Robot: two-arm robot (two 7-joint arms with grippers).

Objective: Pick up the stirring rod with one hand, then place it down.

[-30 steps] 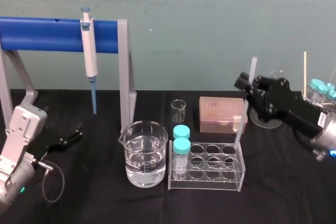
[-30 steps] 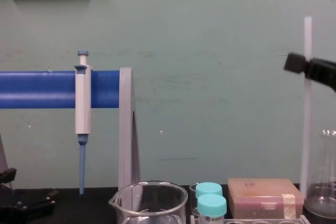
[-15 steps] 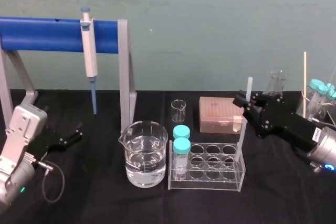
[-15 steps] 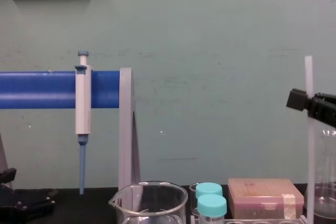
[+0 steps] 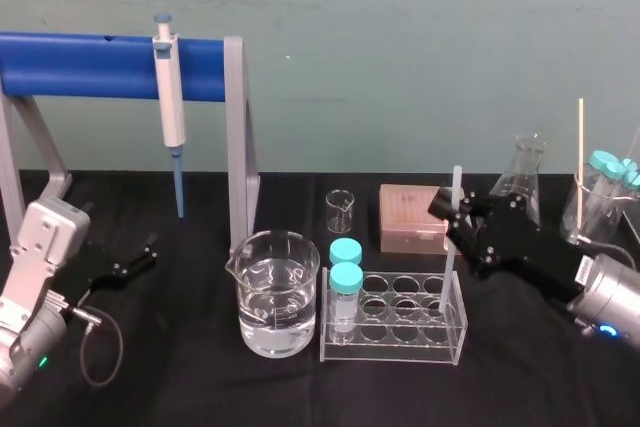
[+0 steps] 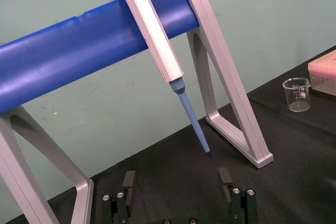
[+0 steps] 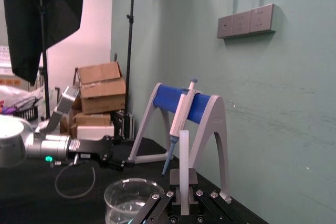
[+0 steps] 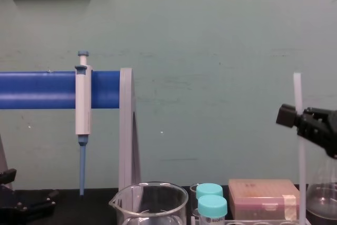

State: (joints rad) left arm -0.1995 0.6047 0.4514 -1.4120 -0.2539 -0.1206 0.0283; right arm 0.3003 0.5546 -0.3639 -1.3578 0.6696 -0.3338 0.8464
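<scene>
The stirring rod (image 5: pixel 446 265) stands nearly upright, leaning slightly. Its lower end appears to be down in a right-hand well of the clear test tube rack (image 5: pixel 331 351), and its upper part is pinched between the closed fingers of my right end effector (image 5: pixel 452 213). I think the risk is in the release. The grip is high on a thin, smooth rod, so it can swing. If the tip presses on a well wall, the light rack could slide or tip toward the capped tubes (image 5: pixel 346 277) and the water beaker (image 5: pixel 277 292). The conical flask (image 5: pixel 524 173) stands close behind that arm. My left end effector (image 5: pixel 140 256) rests spread wide and empty at the left of the black surface (image 5: pixel 190 387).
</scene>
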